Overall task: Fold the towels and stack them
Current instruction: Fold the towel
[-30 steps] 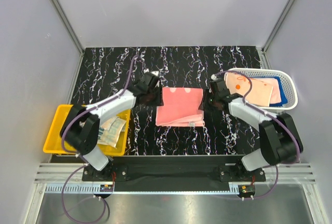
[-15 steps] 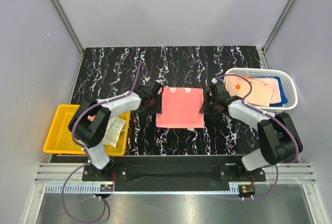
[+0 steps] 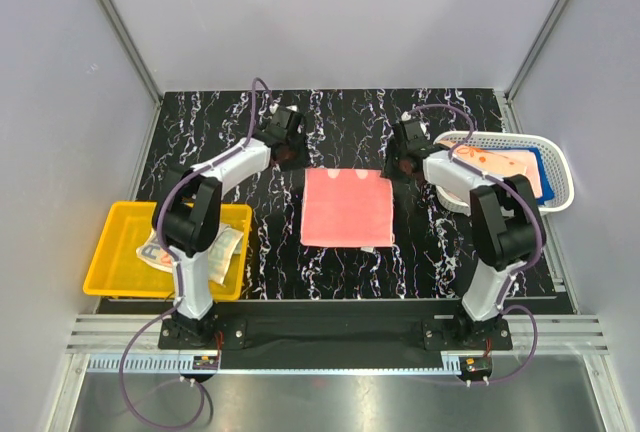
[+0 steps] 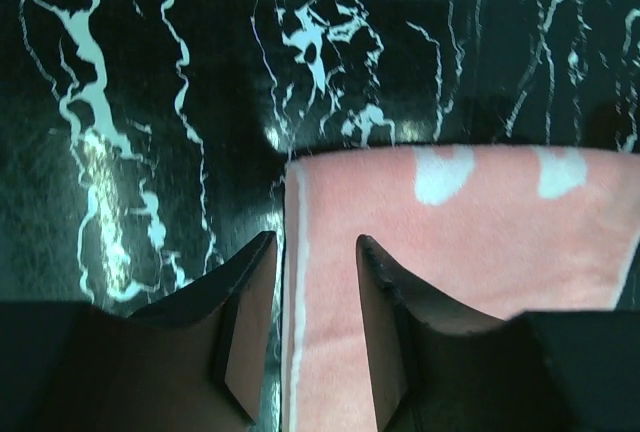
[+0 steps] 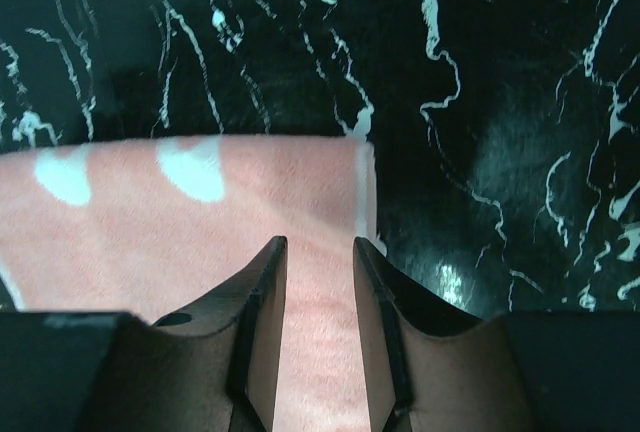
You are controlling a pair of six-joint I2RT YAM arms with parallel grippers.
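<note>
A salmon-pink towel (image 3: 347, 208) with pale spots near its far edge lies flat as a folded square in the middle of the black marble table (image 3: 200, 132). My left gripper (image 3: 289, 151) hovers at its far left corner. In the left wrist view the open jaws (image 4: 315, 242) straddle the towel's (image 4: 480, 252) white-striped left edge without pinching it. My right gripper (image 3: 402, 162) is at the far right corner. Its jaws (image 5: 319, 244) are open above the towel (image 5: 130, 232), just inside the right edge.
A yellow bin (image 3: 120, 252) at the near left holds a beige towel (image 3: 215, 252). A white mesh basket (image 3: 560, 167) at the right holds pale pink and orange towels (image 3: 500, 167) over a blue one (image 3: 541, 166). Grey walls enclose the table.
Both grippers have moved from the towel's sides up to its far corners. The towel, uneven with a lower layer showing a second ago, now lies flat and square.
</note>
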